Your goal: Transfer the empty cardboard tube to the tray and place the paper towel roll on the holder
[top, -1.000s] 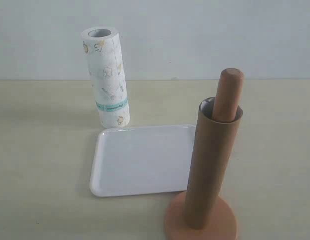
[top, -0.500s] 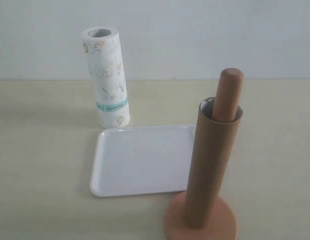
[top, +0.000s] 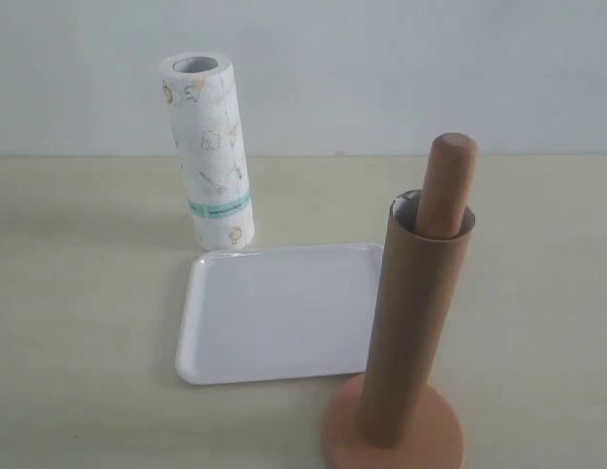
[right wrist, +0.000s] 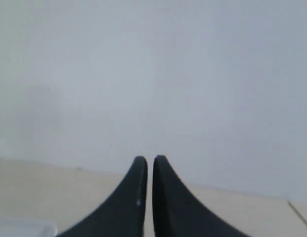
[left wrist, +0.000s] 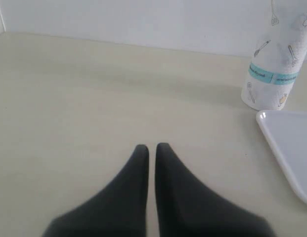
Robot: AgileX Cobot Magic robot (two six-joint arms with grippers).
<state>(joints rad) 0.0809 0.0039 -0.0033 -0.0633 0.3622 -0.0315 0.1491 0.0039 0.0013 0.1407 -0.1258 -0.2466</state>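
The brown empty cardboard tube (top: 411, 322) stands sleeved over the dowel of the wooden holder (top: 448, 181), whose round base (top: 442, 438) sits at the front right. The white tray (top: 274, 313) lies flat to the left of it. Behind the tray's far left corner the printed paper towel roll (top: 207, 147) stands upright. In the left wrist view my left gripper (left wrist: 152, 147) is shut and empty above bare table, with the paper towel roll (left wrist: 277, 69) and a tray (left wrist: 291, 148) corner off to one side. My right gripper (right wrist: 150, 159) is shut and empty, facing the wall. Neither gripper shows in the exterior view.
A pale beige table (top: 78, 293) meets a plain light wall (top: 381, 68) behind. In the right wrist view a white corner of the tray (right wrist: 24, 229) peeks in at the frame's edge.
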